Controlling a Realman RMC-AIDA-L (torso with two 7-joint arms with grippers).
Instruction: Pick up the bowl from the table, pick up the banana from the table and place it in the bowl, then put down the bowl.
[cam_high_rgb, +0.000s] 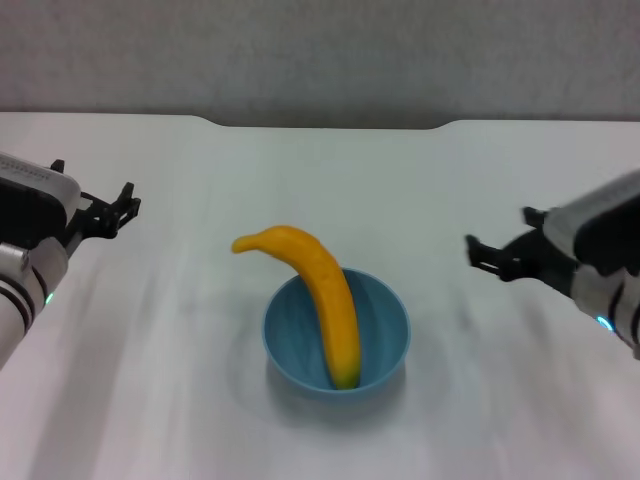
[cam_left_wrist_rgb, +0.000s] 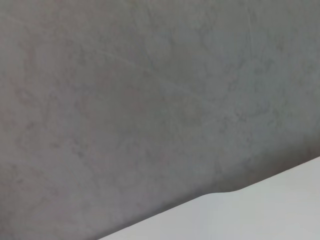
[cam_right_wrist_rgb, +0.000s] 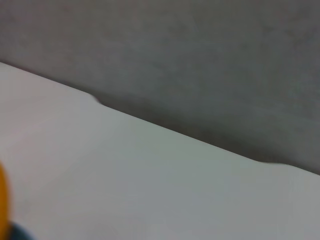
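We note the banana (cam_high_rgb: 318, 295) lying in the bowl (cam_high_rgb: 380, 325), its far end leaning out over the rim; the bowl sits mid-table (cam_high_rgb: 180, 400). Left gripper (cam_high_rgb: 112, 212) and right gripper (cam_high_rgb: 490, 256) hover well apart on either side, both released, nothing between them and the bowl.
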